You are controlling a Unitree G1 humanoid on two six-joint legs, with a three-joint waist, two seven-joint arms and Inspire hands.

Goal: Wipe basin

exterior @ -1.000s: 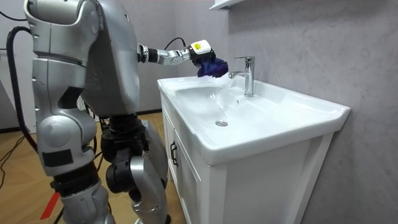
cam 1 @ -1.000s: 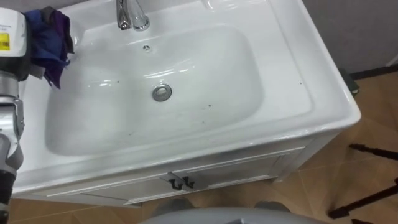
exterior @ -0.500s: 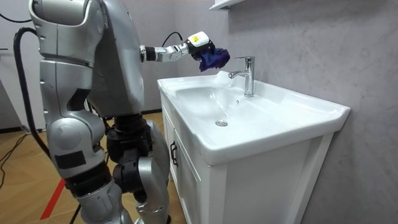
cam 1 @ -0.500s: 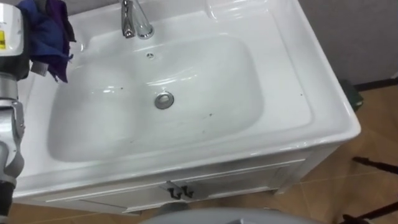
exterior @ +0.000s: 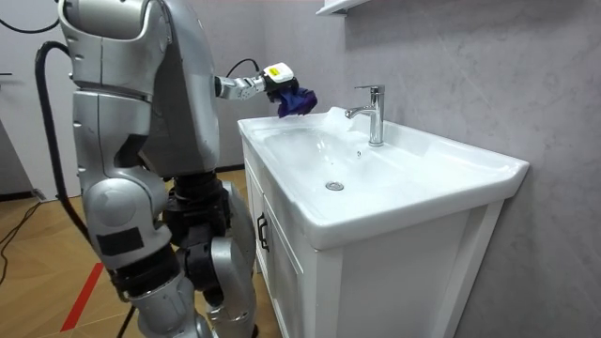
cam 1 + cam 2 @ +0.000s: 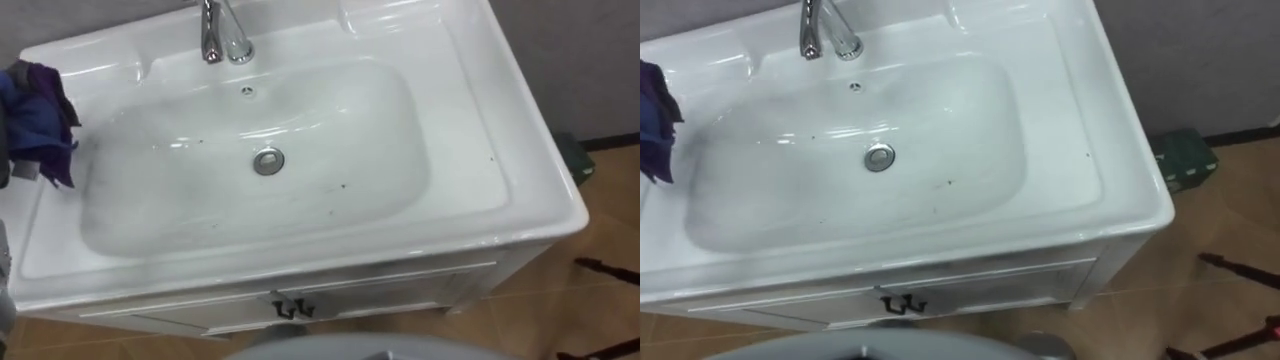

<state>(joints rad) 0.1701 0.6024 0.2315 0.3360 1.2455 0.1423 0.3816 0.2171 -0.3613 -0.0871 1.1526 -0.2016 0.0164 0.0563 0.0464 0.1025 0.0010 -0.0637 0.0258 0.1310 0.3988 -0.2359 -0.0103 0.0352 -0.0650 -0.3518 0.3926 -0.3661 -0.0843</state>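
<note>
Left hand point(image 5: 270, 81) has pulled back from the tap point(image 5: 377, 117), fingers clenched on the soft, light cloth point(image 6: 35, 110), best held bunched.

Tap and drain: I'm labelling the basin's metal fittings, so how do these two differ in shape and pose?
The tap stands upright on the back ledge of the basin, while the drain lies flat at the bottom of the bowl. The tap is a tall column with a spout reaching forward; the drain is a small round disc. Both are shiny silver metal.
</note>
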